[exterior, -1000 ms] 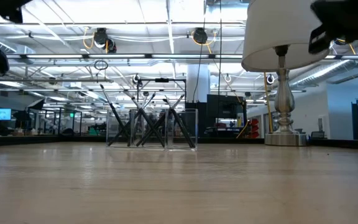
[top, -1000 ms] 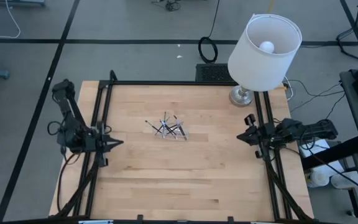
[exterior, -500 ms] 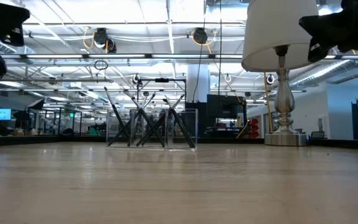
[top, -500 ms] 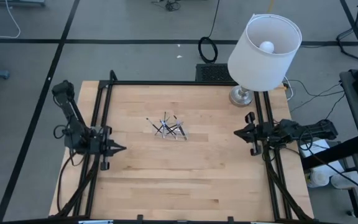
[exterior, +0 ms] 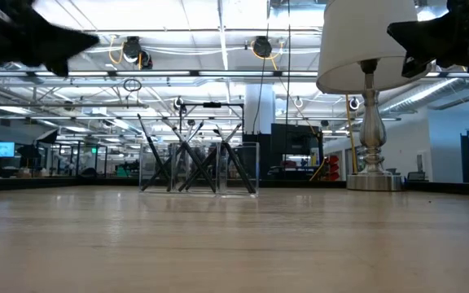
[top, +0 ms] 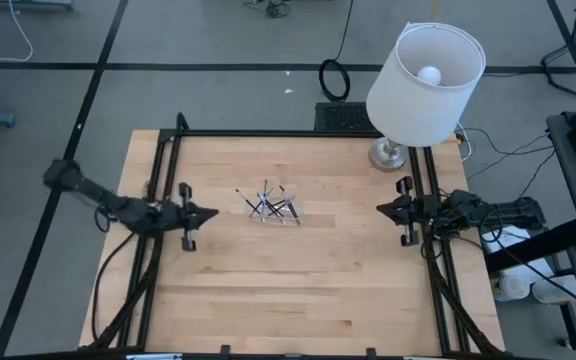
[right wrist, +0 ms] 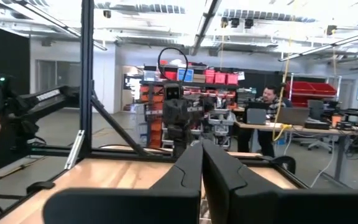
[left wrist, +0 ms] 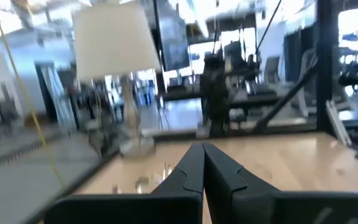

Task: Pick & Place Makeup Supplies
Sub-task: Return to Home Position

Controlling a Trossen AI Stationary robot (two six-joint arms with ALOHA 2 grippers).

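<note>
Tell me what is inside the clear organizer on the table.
Dark makeup sticks stand leaning and crossed inside the clear organizer, some tips above its rim. They overlap, so their count is unclear, and the organizer's floor cannot be made out.

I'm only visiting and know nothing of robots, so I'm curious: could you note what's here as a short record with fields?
table: wooden, black rails along its sides
tray: clear, mid-table
sticks: dark, leaning crossed inside the tray
lamp: white shade, far right corner
left hand: shut, raised over the table's left side, pointing toward the tray
right hand: shut, raised over the right side
</note>
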